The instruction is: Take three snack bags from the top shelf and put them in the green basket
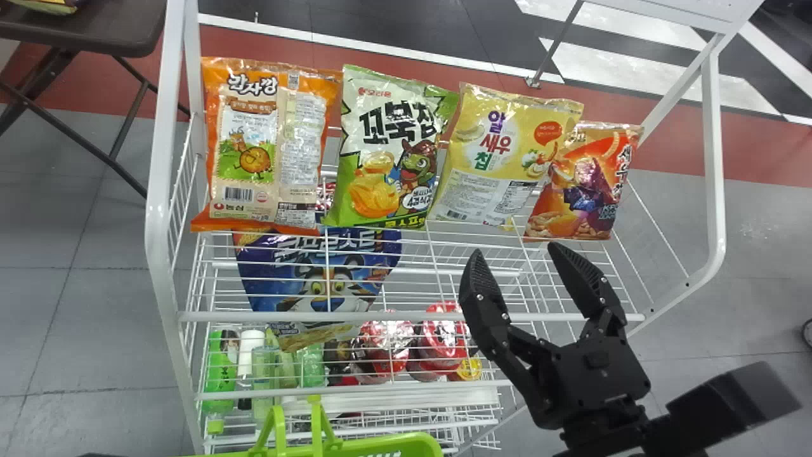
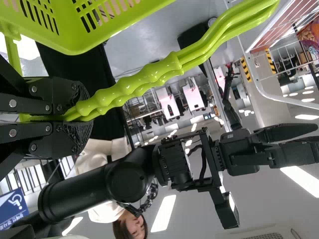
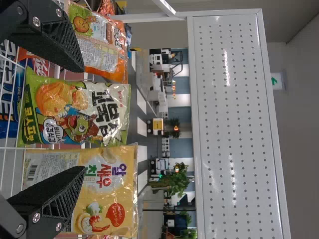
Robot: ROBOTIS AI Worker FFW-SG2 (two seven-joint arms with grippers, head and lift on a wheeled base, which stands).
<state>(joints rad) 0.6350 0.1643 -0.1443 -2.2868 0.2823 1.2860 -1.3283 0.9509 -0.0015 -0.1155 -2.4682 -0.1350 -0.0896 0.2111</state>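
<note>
Four snack bags stand along the top shelf: an orange one (image 1: 260, 146), a green one (image 1: 393, 149), a yellow one (image 1: 504, 155) and a red-orange one (image 1: 587, 184). My right gripper (image 1: 514, 257) is open with nothing between its fingers, on the near side of the yellow and red-orange bags. In the right wrist view the right gripper (image 3: 79, 117) is spread in front of the green bag (image 3: 75, 112) and the yellow bag (image 3: 112, 191). The green basket (image 1: 393, 444) is at the bottom edge; in the left wrist view my left gripper (image 2: 82, 109) is shut on its handle (image 2: 139, 84).
The white wire rack (image 1: 412, 316) has a front rail and side frames around the bags. Below the top shelf are a blue bag (image 1: 317, 273), red-lidded tubs (image 1: 384, 346) and green bottles (image 1: 222, 368). A dark table (image 1: 89, 28) stands at the back left.
</note>
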